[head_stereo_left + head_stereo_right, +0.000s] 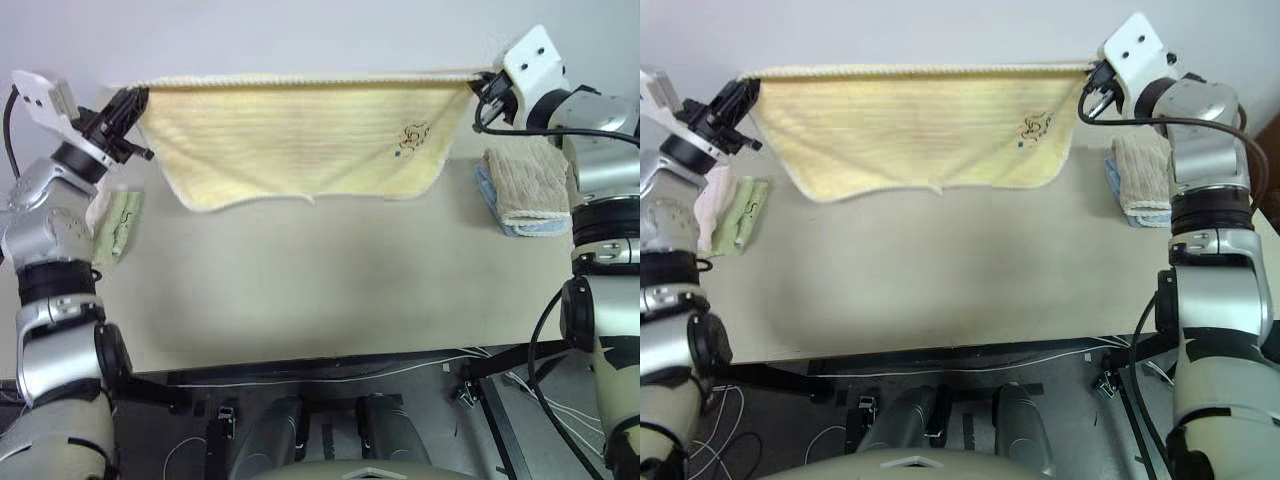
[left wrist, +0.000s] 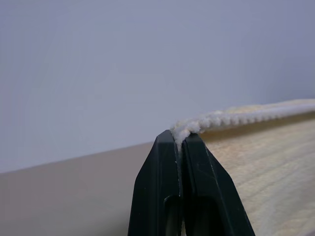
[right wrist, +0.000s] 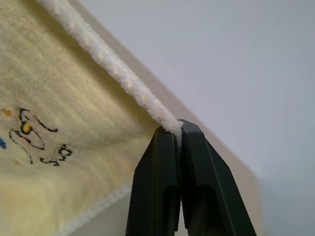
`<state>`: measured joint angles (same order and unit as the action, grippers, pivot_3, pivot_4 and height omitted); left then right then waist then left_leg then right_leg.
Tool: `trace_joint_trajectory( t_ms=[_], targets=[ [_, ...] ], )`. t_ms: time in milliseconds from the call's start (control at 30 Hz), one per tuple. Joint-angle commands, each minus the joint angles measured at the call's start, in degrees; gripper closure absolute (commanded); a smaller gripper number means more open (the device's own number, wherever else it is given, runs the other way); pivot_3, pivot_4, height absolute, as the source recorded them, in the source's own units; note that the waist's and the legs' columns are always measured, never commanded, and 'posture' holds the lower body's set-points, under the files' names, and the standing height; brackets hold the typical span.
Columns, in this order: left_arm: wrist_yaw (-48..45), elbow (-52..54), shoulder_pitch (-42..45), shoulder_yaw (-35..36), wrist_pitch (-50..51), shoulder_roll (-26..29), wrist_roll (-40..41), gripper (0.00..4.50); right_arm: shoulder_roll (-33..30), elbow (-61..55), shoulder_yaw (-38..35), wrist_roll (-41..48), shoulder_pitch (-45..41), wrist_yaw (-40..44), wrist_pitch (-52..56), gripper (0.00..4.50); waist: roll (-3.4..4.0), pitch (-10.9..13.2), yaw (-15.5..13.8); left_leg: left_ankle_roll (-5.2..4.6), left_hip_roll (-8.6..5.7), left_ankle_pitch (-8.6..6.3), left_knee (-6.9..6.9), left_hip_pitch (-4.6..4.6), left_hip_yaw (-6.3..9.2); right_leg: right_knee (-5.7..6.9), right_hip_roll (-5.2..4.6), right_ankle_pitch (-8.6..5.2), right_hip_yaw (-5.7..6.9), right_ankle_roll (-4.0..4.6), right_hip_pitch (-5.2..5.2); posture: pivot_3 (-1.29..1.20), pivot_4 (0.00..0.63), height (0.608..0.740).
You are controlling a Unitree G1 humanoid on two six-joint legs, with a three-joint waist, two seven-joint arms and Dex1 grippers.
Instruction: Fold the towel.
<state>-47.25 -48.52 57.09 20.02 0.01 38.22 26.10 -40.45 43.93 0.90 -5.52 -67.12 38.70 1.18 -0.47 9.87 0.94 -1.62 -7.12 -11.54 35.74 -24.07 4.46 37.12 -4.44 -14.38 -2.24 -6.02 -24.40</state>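
While both grippers pinch corners, towel (image 1: 300, 140) hangs taut.

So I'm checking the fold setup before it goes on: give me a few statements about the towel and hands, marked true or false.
1. The towel hangs in the air, stretched between both hands. True.
2. The left hand is open beside the towel. False: it is shut on a top corner.
3. The right hand pinches the towel's other top corner. True.
4. The towel's printed logo sits near the left hand. False: it is near the right hand.
5. A beige folded towel lies on the table. True.
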Motion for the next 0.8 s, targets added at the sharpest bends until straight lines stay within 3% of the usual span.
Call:
trace_joint_trajectory(
  t_ms=[33,167,367,533,800],
  targets=[
    [3.97,-13.38,8.56,0.57,-9.21,2.90,-4.59,4.47,-1.19,1.07,-2.09,0.64,-1.84,-2.24,-1.29,4.50,-0.02,0.01,-0.01,0.00,-0.02,0.00,0.01,-0.03,0.00,-0.03,-0.01,0.00,0.00,0.00,-0.01,0.00,0.150,0.740],
    [3.77,-20.61,12.66,-1.49,-14.97,3.29,-8.94,4.47,-1.69,-2.35,-2.36,2.62,0.97,0.38,-2.32,4.50,-0.04,0.02,0.11,-0.01,-0.02,0.00,0.09,-0.29,0.00,-0.03,-0.02,0.01,0.00,-0.02,-0.20,0.00,0.150,0.740],
    [-16.73,-16.74,4.15,-1.84,-14.57,4.32,-7.22,4.47,-6.50,-23.74,-5.82,12.67,16.47,12.88,6.03,4.50,-0.03,0.02,0.17,-0.07,-0.01,-0.03,0.09,-0.43,-0.01,-0.03,-0.01,0.00,0.00,-0.03,-0.30,0.00,0.150,0.740],
    [-27.84,-2.82,-8.75,-1.23,-6.91,6.58,-3.18,4.47,-12.66,-36.76,-9.31,17.19,28.33,17.67,13.83,4.50,-0.02,0.03,0.18,-0.19,0.02,-0.10,0.29,-0.44,-0.01,0.13,-0.01,0.00,-0.07,-0.03,-0.30,0.00,0.150,0.740],
    [-32.36,20.51,-29.10,-0.51,6.09,11.87,1.31,4.47,-21.95,-54.33,-17.15,28.83,44.82,28.69,25.32,4.50,-0.01,0.03,-0.03,-0.08,0.05,-0.18,0.30,-0.32,0.03,0.07,-0.08,-0.01,-0.07,0.00,-0.13,0.00,0.150,0.740]
  ],
)
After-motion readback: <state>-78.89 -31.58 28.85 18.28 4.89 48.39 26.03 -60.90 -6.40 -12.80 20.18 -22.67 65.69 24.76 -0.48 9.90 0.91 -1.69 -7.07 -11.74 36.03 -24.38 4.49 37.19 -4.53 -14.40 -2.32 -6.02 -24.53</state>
